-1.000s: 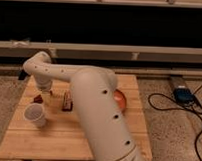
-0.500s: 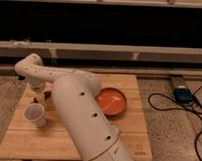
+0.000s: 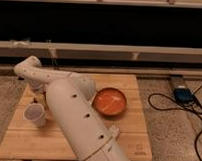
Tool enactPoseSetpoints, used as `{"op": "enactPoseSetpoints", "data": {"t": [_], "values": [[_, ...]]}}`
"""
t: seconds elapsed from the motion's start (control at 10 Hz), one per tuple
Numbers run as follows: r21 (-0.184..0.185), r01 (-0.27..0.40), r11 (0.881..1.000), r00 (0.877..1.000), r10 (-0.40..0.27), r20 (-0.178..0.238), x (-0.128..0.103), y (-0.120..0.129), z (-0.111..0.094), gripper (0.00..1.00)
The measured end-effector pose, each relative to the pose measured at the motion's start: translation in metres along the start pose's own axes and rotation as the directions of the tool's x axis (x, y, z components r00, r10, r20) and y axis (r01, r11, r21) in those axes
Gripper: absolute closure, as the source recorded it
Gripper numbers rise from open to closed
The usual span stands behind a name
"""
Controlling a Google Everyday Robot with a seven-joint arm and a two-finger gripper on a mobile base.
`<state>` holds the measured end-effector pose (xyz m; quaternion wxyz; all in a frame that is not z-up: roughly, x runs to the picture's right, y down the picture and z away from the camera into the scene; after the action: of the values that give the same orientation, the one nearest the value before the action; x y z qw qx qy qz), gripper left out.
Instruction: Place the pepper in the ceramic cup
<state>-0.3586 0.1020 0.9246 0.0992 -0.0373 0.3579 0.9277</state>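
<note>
Hovering over your tabletop (image 3: 133,128): pincer (image 3: 39,96), grip you cannot tell; ceramic cup (image 3: 34,114) just nearside of it; orange bowl (image 3: 110,102) farther right.

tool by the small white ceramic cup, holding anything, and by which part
Cannot be told: the tool hangs close to the small white ceramic cup.

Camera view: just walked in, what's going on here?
The robot's single arm reaches across the wooden table to its far left side. The end effector sits low over the board, just behind the white ceramic cup, which stands upright and apart from it. I can't make out the pepper; it may be hidden at the end effector. The orange-red bowl sits mid-table, right of the arm, untouched.
</note>
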Motion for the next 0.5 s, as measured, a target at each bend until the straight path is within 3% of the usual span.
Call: {"op": "enactPoseSetpoints", "data": {"t": [0.5], "values": [[-0.004,-0.013,1.0,1.0,0.013,-0.007,-0.0019,-0.0034,-0.0007,0.8]]}}
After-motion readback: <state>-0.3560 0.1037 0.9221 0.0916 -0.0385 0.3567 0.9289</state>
